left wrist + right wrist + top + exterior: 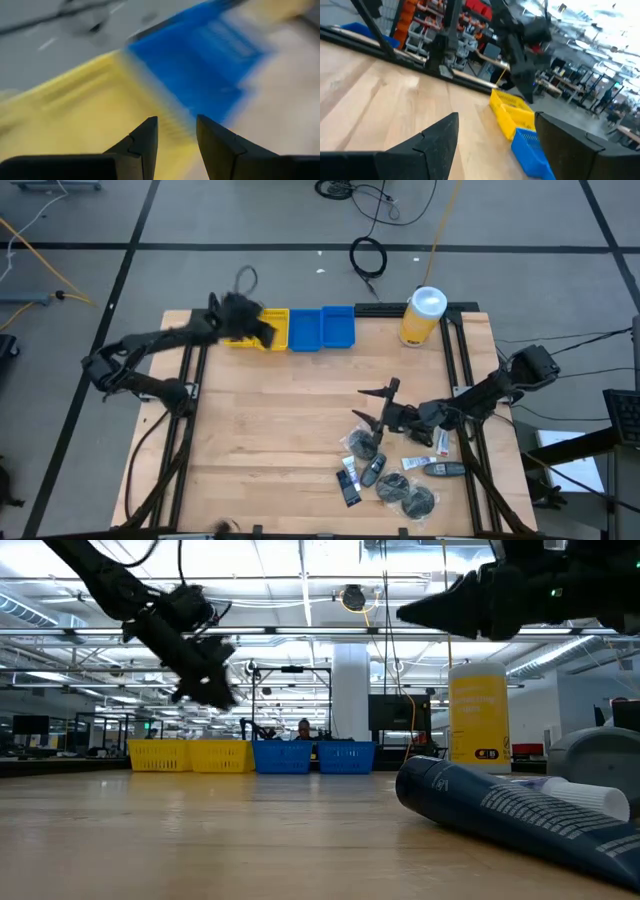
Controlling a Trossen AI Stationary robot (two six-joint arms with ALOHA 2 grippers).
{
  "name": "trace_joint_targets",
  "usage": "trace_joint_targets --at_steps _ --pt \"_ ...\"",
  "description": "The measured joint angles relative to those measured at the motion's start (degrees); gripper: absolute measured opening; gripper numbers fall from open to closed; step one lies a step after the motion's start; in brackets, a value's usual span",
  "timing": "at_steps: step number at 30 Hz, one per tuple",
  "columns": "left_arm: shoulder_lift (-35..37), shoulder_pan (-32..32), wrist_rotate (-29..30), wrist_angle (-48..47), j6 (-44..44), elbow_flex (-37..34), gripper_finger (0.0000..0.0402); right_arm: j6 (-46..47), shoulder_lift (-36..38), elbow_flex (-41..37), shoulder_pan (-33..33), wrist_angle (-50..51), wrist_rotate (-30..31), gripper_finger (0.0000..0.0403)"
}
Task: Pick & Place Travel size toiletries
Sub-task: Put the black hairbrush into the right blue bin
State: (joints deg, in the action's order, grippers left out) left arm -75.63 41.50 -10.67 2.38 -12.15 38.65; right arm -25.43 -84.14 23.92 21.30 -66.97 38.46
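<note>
The travel size toiletries (390, 475) lie in a loose cluster on the wood near the table's near right corner: dark round packets (418, 500), small dark bottles (350, 482), a white tube (420, 463) and a dark stick-like piece (445, 470). In the low view a dark ribbed tube (500, 810) lies close to the camera. My right gripper (368, 406) (497, 122) hovers open just beyond the cluster, holding nothing. My left gripper (262, 330) (176, 122) is open and empty, raised over the yellow bin (75, 105) at the far edge.
Two yellow bins (270, 328) and two blue bins (322, 327) stand in a row at the far edge. A large yellow canister with a white lid (424, 315) stands to their right. Bare wood (270, 430) fills the table's middle and left.
</note>
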Motion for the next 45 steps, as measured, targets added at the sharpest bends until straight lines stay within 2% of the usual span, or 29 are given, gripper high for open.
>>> trace_joint_targets --at_steps 5,8,11,13,17,20,22,26,30,35,41,45 --pt "-0.1 -19.3 0.6 23.4 0.4 -5.6 0.0131 3.9 0.0 0.0 -0.7 3.6 -8.0 0.0254" --pt "-0.1 -31.7 3.7 30.8 5.1 -7.2 0.0131 4.0 0.4 0.0 0.7 3.4 -10.3 0.0254" --pt "-0.1 -43.1 11.6 32.8 10.6 -7.4 0.0131 4.2 2.0 0.0 2.5 4.4 -10.0 0.0254" --pt "-0.4 -49.6 18.4 33.0 13.3 -7.4 0.0131 7.7 3.7 0.0 3.6 8.5 -10.0 0.0254" --pt "-3.7 -58.4 28.9 38.7 15.3 -7.4 0.0131 25.2 7.4 0.0 5.2 24.9 -10.7 0.0254" --pt "-9.1 -61.1 30.3 46.0 15.0 -7.3 0.0131 38.3 9.2 0.0 4.8 37.3 -13.7 0.0254" --pt "-13.4 -61.6 30.3 49.9 14.8 -7.2 0.0131 46.3 9.6 0.0 2.9 42.0 -17.0 0.0254" --pt "-20.4 -61.0 30.3 54.2 14.9 -5.0 0.0131 53.1 8.6 0.0 -1.9 45.4 -26.9 0.0264" --pt "-25.8 -59.3 30.3 54.4 14.9 -1.9 0.0131 52.5 6.2 0.0 -6.1 45.6 -32.5 0.0294" --pt "-29.5 -57.3 28.4 54.5 12.9 0.2 0.0131 48.0 1.6 1.7 -8.6 45.4 -32.6 0.0313" --pt "-29.8 -56.1 25.7 53.7 10.3 0.5 0.0131 39.8 -4.0 4.9 -9.0 45.3 -32.8 0.0289" --pt "-29.7 -56.1 25.7 52.9 10.1 0.5 0.0131 38.9 -4.8 4.9 -9.6 45.3 -32.8 0.0263"
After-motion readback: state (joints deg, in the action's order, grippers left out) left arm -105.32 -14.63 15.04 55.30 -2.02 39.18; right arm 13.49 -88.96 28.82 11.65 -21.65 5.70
